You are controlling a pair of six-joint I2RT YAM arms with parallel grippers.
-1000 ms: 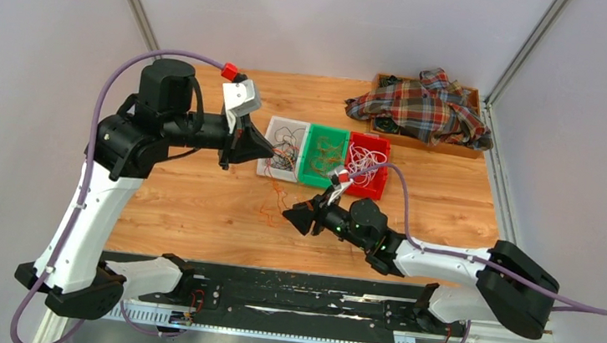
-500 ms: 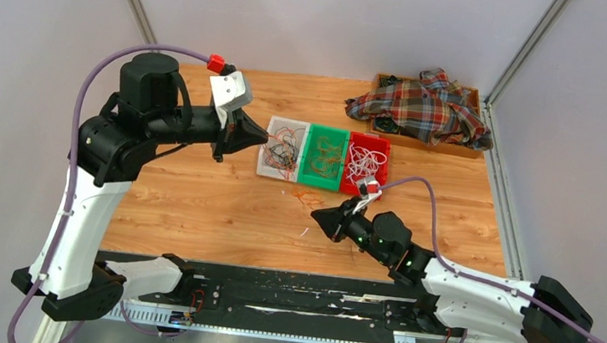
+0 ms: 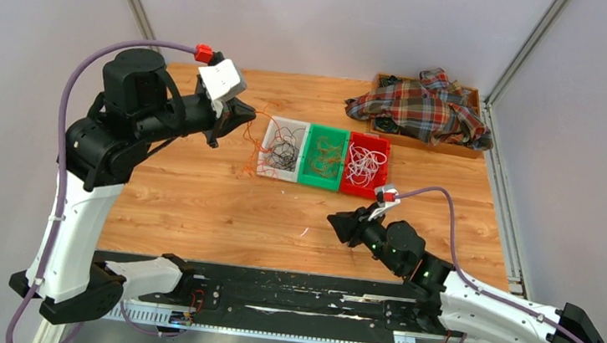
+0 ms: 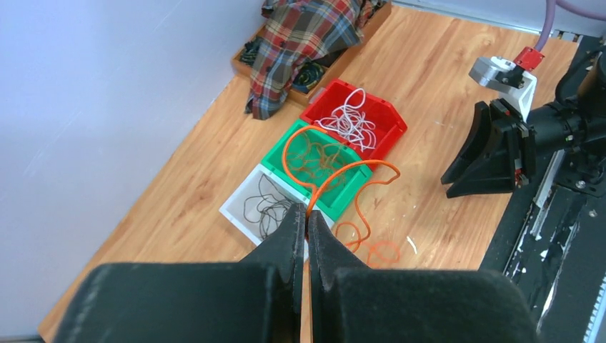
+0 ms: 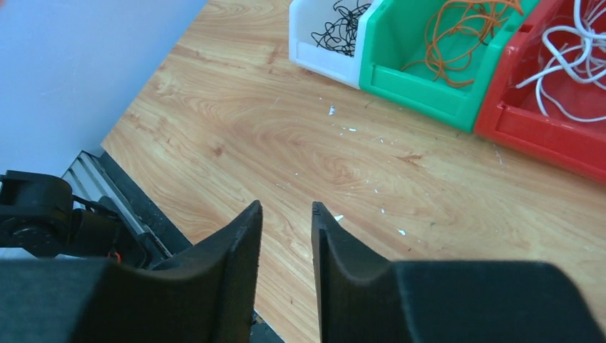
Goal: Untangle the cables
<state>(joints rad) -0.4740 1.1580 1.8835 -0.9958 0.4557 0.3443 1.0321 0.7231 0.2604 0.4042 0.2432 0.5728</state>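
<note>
Counter (image 3: 196,203) of pale wood, seen from above, with two robot arms reaching over it from the near edge. In the far right corner a plaid shirt (image 3: 424,107) lies heaped over a wooden tray (image 3: 469,92). At mid-counter three small bins stand touching in a row: a white bin (image 5: 329,64), a green bin (image 5: 421,89) and a red bin (image 5: 543,132). The cables lie sorted in them as loose curls: black cables (image 5: 341,21) in the white bin, orange cables (image 5: 457,36) in the green, white cables (image 5: 572,71) in the red.

The left end effector (image 4: 307,214) is raised just left of the white bin, clenched on one orange cable (image 4: 350,170). The cable droops from the tips in open loops, and whether its lowest loop touches the counter cannot be told. The right end effector (image 5: 286,211) hovers low over bare counter, well apart from the bins, released, with nothing between its jaws.

The cable looks nearly weightless and floppy, yet springy enough to keep its curls, so it would likely snag on its neighbours or slide out of a slack pinch. A firm pinch close to one end seems best, leaving the rest to trail free.
</note>
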